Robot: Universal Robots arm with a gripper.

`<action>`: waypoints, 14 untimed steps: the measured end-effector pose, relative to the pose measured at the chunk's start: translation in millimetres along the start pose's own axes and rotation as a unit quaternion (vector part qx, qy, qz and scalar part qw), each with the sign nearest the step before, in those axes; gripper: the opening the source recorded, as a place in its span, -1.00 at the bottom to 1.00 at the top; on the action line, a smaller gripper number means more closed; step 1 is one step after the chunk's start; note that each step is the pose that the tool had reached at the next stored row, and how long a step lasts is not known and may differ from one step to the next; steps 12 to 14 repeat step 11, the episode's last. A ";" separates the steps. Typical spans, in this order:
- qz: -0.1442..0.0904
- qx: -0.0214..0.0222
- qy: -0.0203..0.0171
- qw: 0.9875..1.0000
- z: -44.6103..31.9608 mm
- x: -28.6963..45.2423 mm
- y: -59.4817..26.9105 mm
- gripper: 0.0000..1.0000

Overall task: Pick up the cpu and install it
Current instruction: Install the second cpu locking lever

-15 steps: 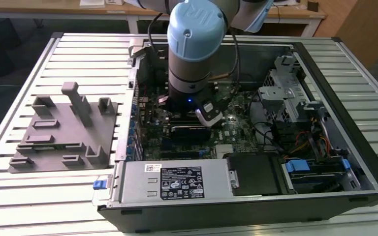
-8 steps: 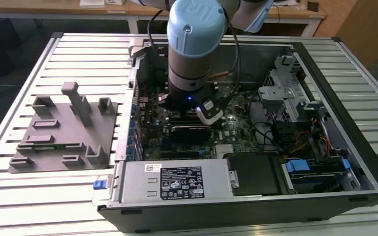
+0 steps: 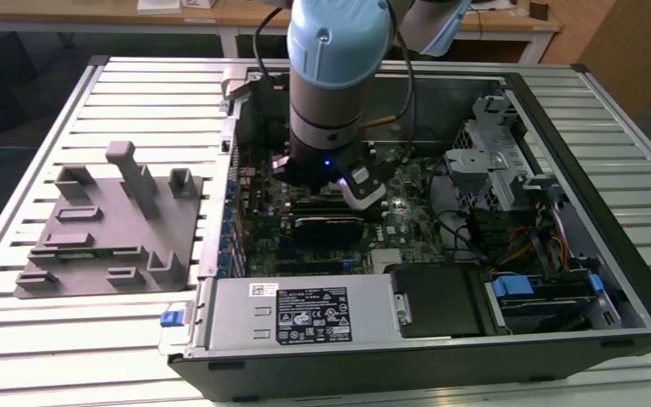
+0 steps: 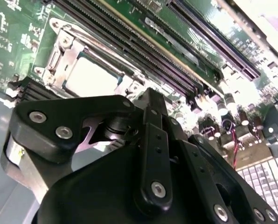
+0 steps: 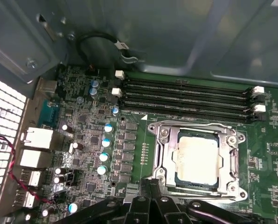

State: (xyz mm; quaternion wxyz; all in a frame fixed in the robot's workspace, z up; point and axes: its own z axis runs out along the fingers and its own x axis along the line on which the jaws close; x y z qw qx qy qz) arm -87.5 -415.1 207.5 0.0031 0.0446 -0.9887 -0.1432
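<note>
While the cpu [image 5: 197,157] lies in its socket frame [image 5: 163,154], light, rigid, fragile, best edge-gripped, the gripper's [image 4: 150,109] finger state: closed.

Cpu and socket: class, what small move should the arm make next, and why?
Probably lift the gripper straight up: the cpu already lies flat inside the socket frame, and the gripper hangs close beside it over the board.

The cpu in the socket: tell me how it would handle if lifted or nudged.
The cpu looks like a flat plate with a metal top, so probably stiff and light. Its smooth pale top may be slippery. It lies low inside the socket frame, so a sideways nudge likely wouldn't slide it far.
</note>
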 end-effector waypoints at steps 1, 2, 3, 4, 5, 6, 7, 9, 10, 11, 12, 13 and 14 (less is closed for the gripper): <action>0.000 0.000 0.000 1.000 -2.0 0.0 0.6 -0.79; 0.000 0.000 0.000 1.000 -4.2 0.0 1.3 -0.79; 0.000 0.000 0.000 1.000 -6.6 0.0 2.0 -0.79; 0.000 0.000 0.000 1.000 -9.2 -0.1 2.7 -0.79; 0.000 0.000 0.000 1.000 -11.6 -0.1 3.4 -0.79; 0.000 0.000 0.000 1.000 -13.3 -0.1 3.9 -0.79; 0.000 0.000 0.000 1.000 -14.8 -0.1 4.4 -0.79; 0.000 0.000 0.000 1.000 -19.5 -0.1 5.8 -0.79; 0.000 0.000 0.000 1.000 -21.6 -0.2 6.4 -0.79; 0.000 0.000 0.000 1.000 -22.7 -0.2 6.7 -0.79; 0.000 0.000 0.000 1.000 -22.7 -0.2 6.7 -0.79; 0.000 0.000 0.000 1.000 -22.7 -0.2 6.7 -0.79; 0.000 0.000 0.000 1.000 -22.7 -0.2 6.7 -0.79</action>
